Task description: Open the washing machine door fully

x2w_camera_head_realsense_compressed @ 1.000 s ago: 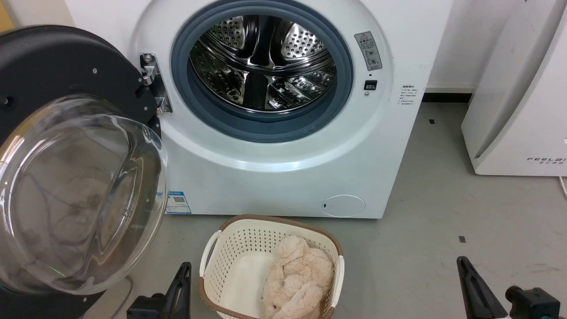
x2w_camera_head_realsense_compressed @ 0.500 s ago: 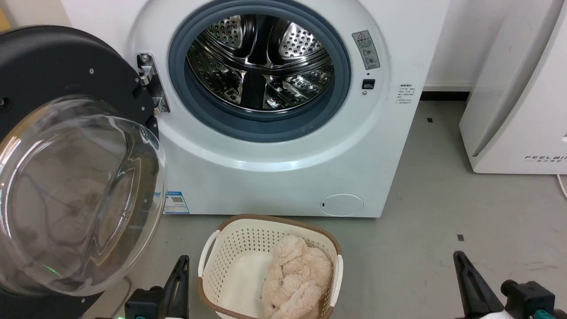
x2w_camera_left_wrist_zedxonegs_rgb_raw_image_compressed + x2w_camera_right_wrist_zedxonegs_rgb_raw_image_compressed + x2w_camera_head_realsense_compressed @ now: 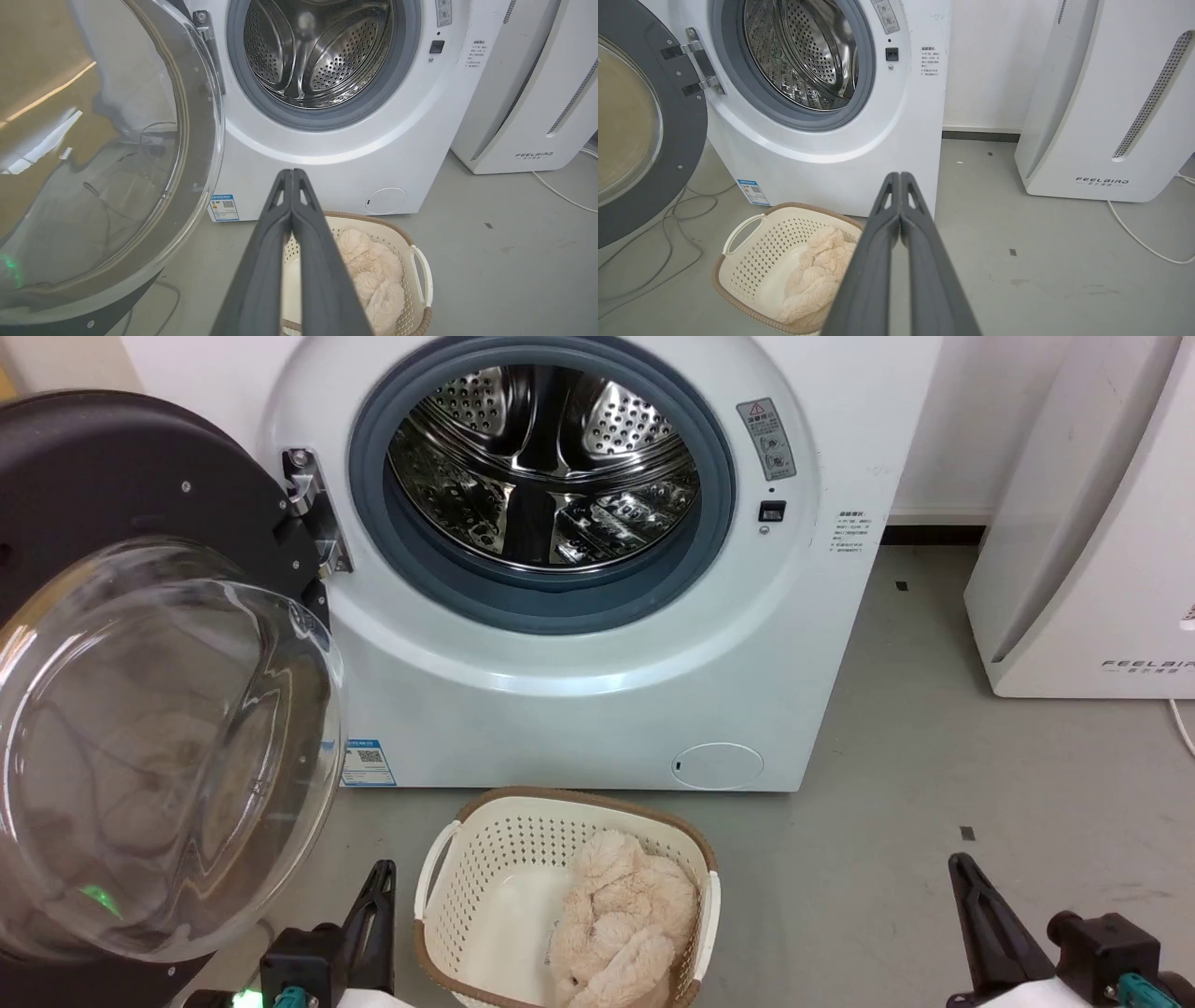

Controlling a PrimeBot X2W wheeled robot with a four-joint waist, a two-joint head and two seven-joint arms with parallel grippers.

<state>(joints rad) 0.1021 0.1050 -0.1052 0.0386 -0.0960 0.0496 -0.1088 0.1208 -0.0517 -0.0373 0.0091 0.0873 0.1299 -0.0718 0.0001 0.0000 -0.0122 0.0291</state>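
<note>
Washing machine door [image 3: 121,467]: swung out to the left of the washing machine [image 3: 597,728], hanging on its metal hinge [image 3: 313,523], drum opening [image 3: 541,467] fully exposed. Probably heavy, rigid, slick on its glossy black face; best pushed at the outer rim far from the hinge, not on the bulging glass bowl [image 3: 159,747]. Left gripper [image 3: 292,173] and right gripper [image 3: 900,176]: closed tip to tip, holding nothing, low on either side of the laundry basket [image 3: 579,800].

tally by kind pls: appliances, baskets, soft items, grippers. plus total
Appliances: 2 (washing machine, white appliance)
Baskets: 1 (basket)
Soft items: 1 (fluffy beige item in the basket)
Grippers: 2 (left gripper, right gripper, both shut)
Total: 6
</note>
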